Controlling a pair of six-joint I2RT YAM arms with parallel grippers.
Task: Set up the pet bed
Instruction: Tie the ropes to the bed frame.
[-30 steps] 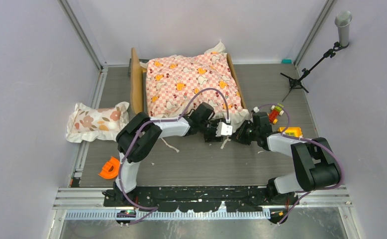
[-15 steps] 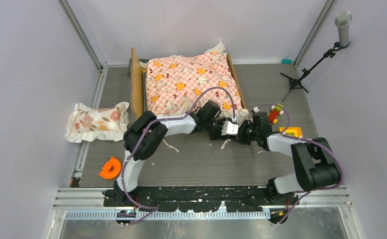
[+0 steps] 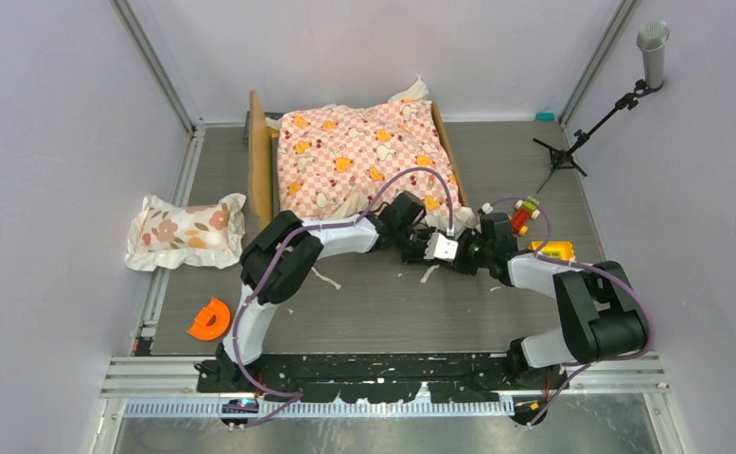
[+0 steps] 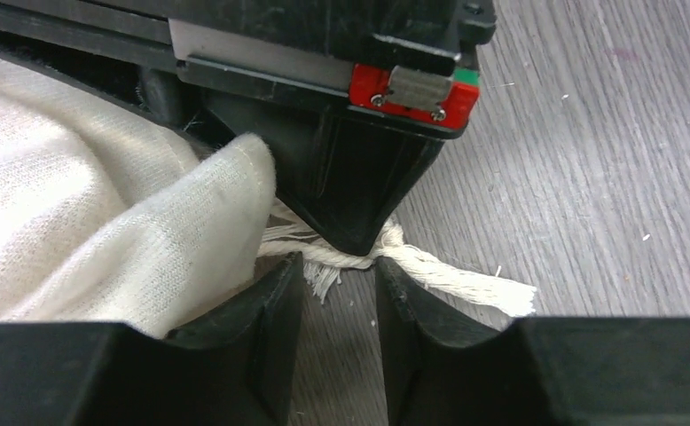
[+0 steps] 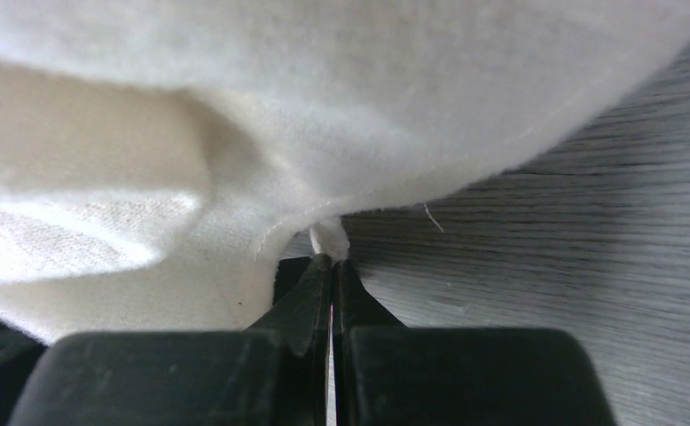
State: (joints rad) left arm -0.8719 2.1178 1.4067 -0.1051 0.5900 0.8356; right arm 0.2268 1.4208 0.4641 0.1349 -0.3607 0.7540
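**Left Gripper Closing In at the Sheet Corner**

Since a second ago, our left gripper (image 4: 337, 271) has travelled rightward until it sits nose to nose with the right gripper (image 5: 332, 266), and its jaws have narrowed.

1. Far to the left of both grippers lies the floral pillow (image 3: 184, 233), untouched.
2. Beyond them and to their left stands the pet bed (image 3: 261, 156), with the checkered sheet (image 3: 359, 151) spread over it. Its near right corner is just past our fingertips.
3. At the left gripper, the jaws stand partly apart and hold nothing. Cream fabric (image 4: 84, 222) lies against the left finger. The white cord (image 4: 452, 277) crosses just ahead of the gap.
4. At the right gripper, the jaws are pressed together, pinching that cord where it leaves the fabric.

Handling: we judge the wooden frame stiff and probably light, so it is best gripped on a side rail or the headboard edge. The bedding is limp and will sag. We should take it by the hem or the cord.
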